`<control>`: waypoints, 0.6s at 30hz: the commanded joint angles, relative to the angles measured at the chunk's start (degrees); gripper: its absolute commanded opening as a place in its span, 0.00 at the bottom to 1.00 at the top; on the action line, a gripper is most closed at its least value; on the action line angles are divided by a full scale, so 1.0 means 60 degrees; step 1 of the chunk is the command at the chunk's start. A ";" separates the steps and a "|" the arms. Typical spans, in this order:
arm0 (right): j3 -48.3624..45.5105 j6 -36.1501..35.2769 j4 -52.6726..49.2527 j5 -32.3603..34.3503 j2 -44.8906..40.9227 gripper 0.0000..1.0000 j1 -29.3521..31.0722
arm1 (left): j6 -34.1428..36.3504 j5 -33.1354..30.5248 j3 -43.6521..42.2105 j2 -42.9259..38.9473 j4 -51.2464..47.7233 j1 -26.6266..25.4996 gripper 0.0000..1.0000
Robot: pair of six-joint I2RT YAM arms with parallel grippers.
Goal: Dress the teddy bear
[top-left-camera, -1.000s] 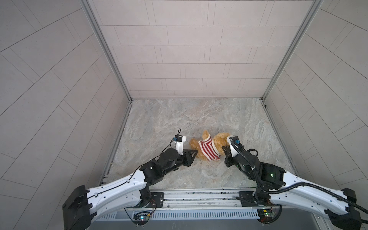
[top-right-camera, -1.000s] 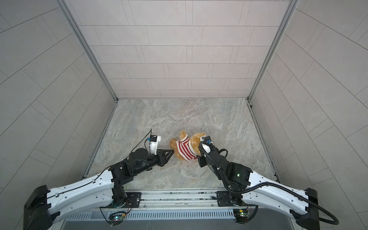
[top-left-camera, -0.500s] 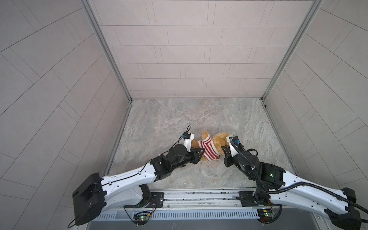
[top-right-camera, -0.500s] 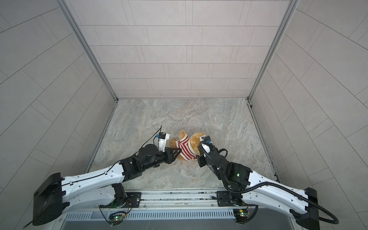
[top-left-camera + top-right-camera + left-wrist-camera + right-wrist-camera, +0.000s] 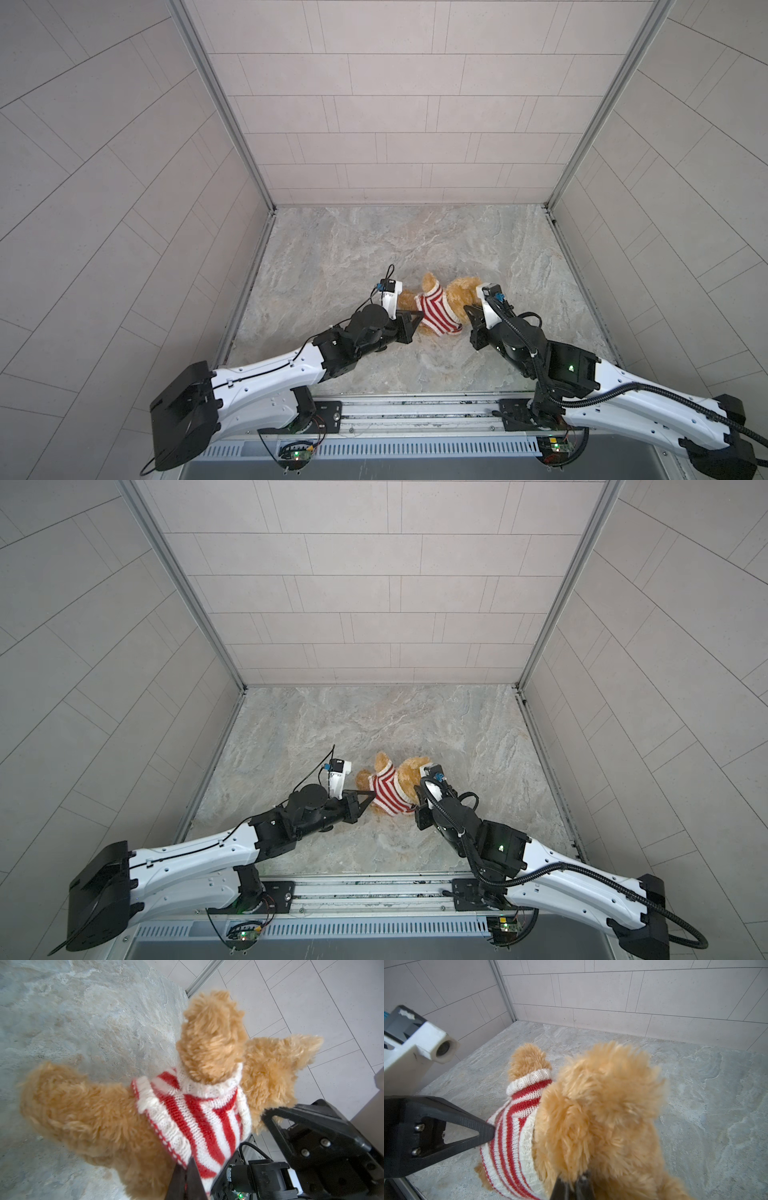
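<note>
The marble floor (image 5: 374, 245) is bounded by tiled walls (image 5: 395, 124) at 9, 12 and 3 o'clock. Bare floor is seen on every side of the teddy bear (image 5: 461, 291), most of it toward 12. The bear is laid just 6-o'clock of centre, head toward 3, in a striped sweater (image 5: 434, 311). The left gripper (image 5: 417, 319), extended low from 7 o'clock, is pinched on the sweater's hem. The right gripper (image 5: 468, 312), extended from 5 o'clock, is closed on the head's fur.

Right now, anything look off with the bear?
Nothing damaged. The teddy bear lies flat on the table, striped sweater rumpled, only one arm visibly through a cuff. Left gripper is shut on its hem, right gripper on the bear's fur.
</note>
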 commanded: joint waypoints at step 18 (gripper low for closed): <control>0.0039 0.0186 0.0119 0.0443 -0.0208 0.00 0.0052 | 0.0490 0.0302 -0.0703 -0.0317 0.0242 0.0265 0.00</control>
